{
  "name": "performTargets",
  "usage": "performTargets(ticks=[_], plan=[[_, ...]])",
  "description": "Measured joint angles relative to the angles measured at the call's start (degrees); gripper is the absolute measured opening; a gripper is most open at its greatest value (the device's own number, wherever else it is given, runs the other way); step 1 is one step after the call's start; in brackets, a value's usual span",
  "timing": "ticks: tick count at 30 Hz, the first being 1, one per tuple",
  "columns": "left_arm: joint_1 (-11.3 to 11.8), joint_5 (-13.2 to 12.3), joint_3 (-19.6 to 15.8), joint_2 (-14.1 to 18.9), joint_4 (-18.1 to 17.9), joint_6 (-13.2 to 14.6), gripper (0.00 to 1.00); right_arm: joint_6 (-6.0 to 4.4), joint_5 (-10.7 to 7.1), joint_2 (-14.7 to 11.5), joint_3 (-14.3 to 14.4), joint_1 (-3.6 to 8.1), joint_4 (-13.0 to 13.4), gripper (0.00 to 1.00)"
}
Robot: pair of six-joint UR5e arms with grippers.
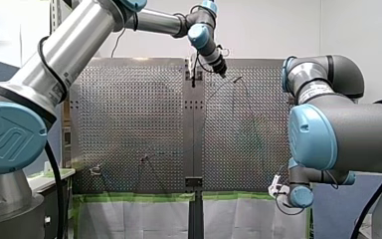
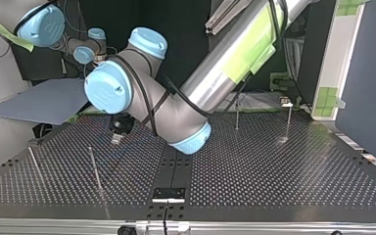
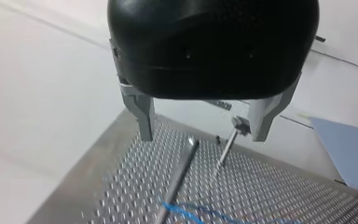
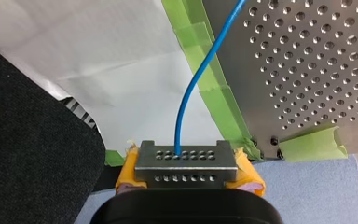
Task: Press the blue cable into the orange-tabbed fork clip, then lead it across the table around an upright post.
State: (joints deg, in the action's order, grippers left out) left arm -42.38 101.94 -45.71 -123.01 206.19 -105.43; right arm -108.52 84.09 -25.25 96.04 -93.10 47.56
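Observation:
The blue cable (image 4: 193,88) runs from between the shut fingers of my right gripper (image 4: 186,156), which has yellow pads, over the green tape (image 4: 214,93) onto the perforated table (image 4: 307,70). In the front view my right gripper (image 1: 275,188) sits off the table's near right corner. My left gripper (image 3: 203,137) is open and holds nothing. It hangs above the table's far middle (image 1: 222,71), over two upright posts (image 3: 177,179) (image 3: 226,151). A stretch of blue cable (image 3: 200,213) lies on the plate near the first post. I cannot make out the orange-tabbed clip.
In the top view thin upright posts stand at the left (image 2: 35,164) (image 2: 96,171) and at the far right (image 2: 237,115) (image 2: 289,120). A small fixture (image 1: 95,170) sits near the table's front middle. A blue-grey sheet (image 4: 307,186) lies beside the table corner.

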Motion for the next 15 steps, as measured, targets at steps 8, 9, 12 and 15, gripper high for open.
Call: performTargets(ticks=[8,9,12,15], plan=[[-1.1,-1.31,0.12,-0.04,-3.86,3.88,1.0,0.33,-0.21,-0.01,-0.08,-0.05,-0.34,0.0],[-1.15,-1.31,0.12,-0.05,-4.43,4.46,1.0,0.39,-0.22,-0.01,-0.07,-0.08,-0.38,0.0],[-1.17,-1.13,0.12,-0.06,-5.39,6.08,1.0,0.52,-0.23,-0.01,-0.09,-0.18,-0.48,0.0],[-1.11,-0.78,0.12,-0.07,-5.75,7.67,1.0,0.55,-0.23,-0.02,-0.09,-0.27,-0.55,0.0]])
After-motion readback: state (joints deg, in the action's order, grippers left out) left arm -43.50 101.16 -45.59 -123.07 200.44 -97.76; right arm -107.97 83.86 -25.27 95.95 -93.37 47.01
